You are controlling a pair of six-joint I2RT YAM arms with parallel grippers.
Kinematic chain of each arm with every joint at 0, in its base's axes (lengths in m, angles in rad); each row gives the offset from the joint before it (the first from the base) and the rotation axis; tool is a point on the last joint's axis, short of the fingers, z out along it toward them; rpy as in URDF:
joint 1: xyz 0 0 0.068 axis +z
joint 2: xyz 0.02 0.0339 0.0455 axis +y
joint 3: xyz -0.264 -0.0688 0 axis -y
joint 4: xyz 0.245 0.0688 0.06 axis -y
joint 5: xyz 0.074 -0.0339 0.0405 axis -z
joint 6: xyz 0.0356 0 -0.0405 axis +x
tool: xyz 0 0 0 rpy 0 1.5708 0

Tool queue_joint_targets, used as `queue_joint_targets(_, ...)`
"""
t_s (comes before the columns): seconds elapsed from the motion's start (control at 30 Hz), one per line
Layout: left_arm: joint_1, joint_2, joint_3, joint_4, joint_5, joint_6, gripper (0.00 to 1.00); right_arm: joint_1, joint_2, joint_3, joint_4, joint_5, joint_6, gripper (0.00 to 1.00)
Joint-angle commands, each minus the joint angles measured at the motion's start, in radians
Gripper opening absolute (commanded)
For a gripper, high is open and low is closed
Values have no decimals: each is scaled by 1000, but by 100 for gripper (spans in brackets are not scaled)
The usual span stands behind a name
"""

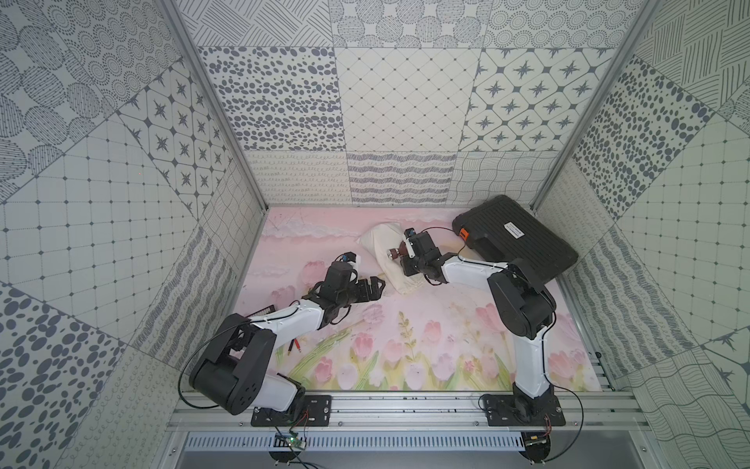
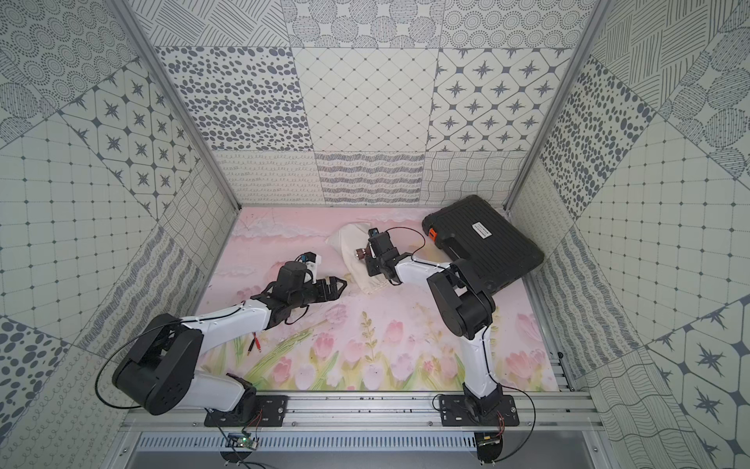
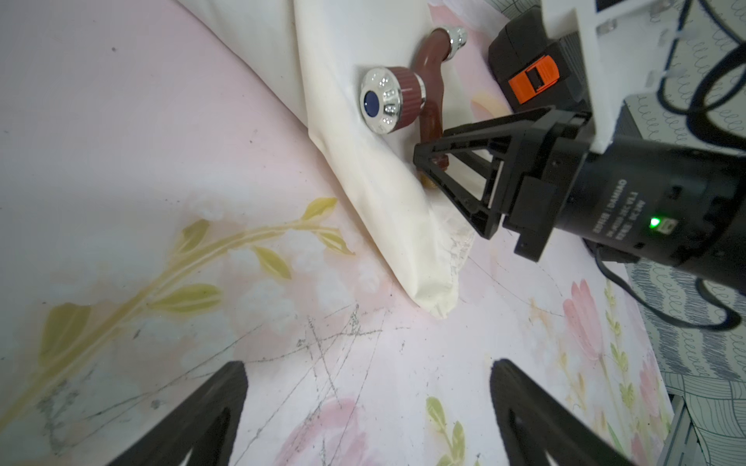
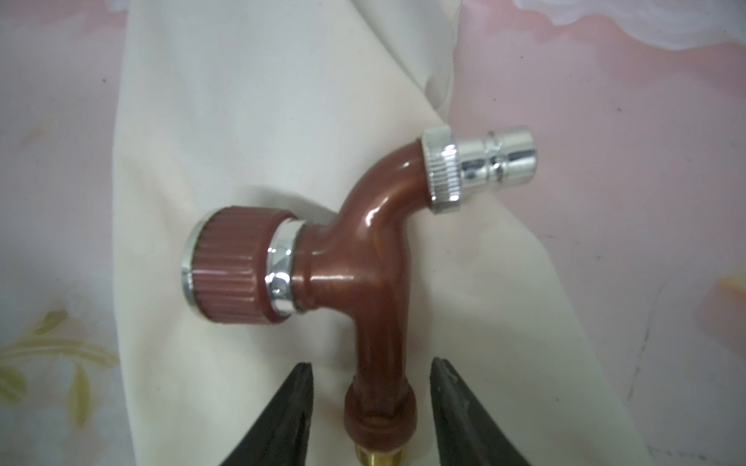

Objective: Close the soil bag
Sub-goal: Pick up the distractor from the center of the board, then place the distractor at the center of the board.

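One soil bag (image 1: 383,247) lay near the table's (image 1: 406,349) far edge, its neck partly hidden under the right gripper (image 4: 371,363). The cords were hard to make out, perhaps the frayed bit at its mouth. One brown tap (image 4: 363,262) lay on it, stem between that claw's part-open jaws, a gap on each side. The left gripper (image 3: 368,363) hung wide open and empty by the bag's near end. One black case (image 1: 523,239) filled the far right corner.
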Motion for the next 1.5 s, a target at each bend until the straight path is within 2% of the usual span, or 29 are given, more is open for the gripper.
queue_joint_targets(0.0,-3,22,20,14,25,-37,98,-7,44,67,10,25,21,45)
queue_joint_targets(0.2,-3,30,33,9,34,-42,98,-9,66,98,-3,13,24,26)
queue_joint_targets(0.37,-5,17,35,-2,43,-41,98,-18,-13,43,-6,15,23,14)
queue_joint_targets(0.5,-8,-8,31,-18,40,-35,98,-44,-160,-60,-10,24,25,12)
queue_joint_targets(0.67,-42,-33,47,-73,9,6,98,-150,-368,-231,-72,52,70,12)
queue_joint_targets(0.8,-81,-41,71,-113,-21,42,98,-255,-506,-364,-200,59,181,12)
queue_joint_targets(0.97,-156,-27,145,-213,-92,142,98,-296,-641,-534,-335,117,324,12)
queue_joint_targets(1.13,-268,37,253,-331,-212,290,98,-315,-689,-673,-376,101,440,17)
queue_joint_targets(1.27,-341,158,377,-443,-314,405,95,-315,-663,-685,-366,123,450,32)
queue_joint_targets(1.47,-387,365,578,-576,-367,518,87,-312,-705,-691,-360,125,429,51)
